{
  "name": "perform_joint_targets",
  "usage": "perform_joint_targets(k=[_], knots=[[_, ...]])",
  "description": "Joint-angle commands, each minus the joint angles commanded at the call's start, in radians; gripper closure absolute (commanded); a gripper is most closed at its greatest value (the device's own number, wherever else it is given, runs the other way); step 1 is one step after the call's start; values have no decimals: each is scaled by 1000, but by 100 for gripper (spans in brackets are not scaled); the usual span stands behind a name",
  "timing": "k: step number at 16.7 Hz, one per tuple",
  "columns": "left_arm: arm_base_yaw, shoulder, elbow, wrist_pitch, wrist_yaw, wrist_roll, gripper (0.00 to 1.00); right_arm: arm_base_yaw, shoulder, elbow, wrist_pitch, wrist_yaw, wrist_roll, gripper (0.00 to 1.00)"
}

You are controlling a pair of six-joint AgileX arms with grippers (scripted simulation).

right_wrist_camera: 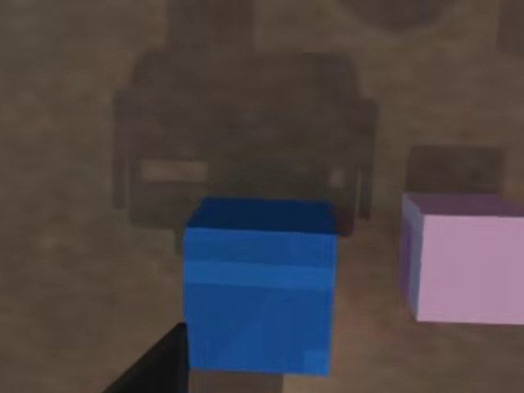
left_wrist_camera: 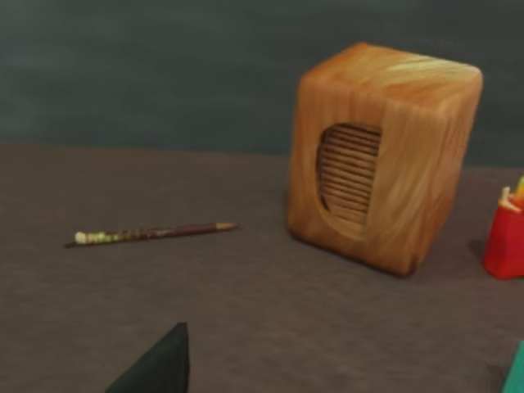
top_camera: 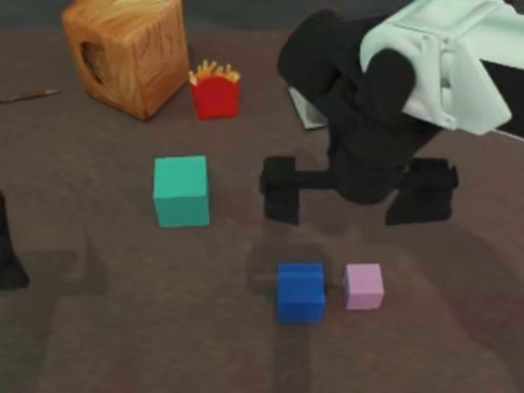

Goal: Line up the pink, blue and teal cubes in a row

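Right gripper spread wide, empty, hovering far of blue cube and pink cube; teal cube left, unaligned; careless descent risks nudging the placed pair

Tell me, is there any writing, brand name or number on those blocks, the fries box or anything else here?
None can be read.
The pink cube, blue cube and teal cube have plain faces.
The wooden block shows only grain and a slatted opening.
The red fries carton carries no legible mark.
The pencil has a pale patterned end, too small to read as text.
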Motion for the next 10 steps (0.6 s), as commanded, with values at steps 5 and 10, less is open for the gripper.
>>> perform_joint_targets(k=[5, 10], knots=[[-78, 437, 401, -259, -3, -92, 0, -166, -440, -328, 200, 65, -176, 0], [-174, 1030, 874, -578, -3, -198, 0, -367, -962, -768, 450, 81, -380, 0]])
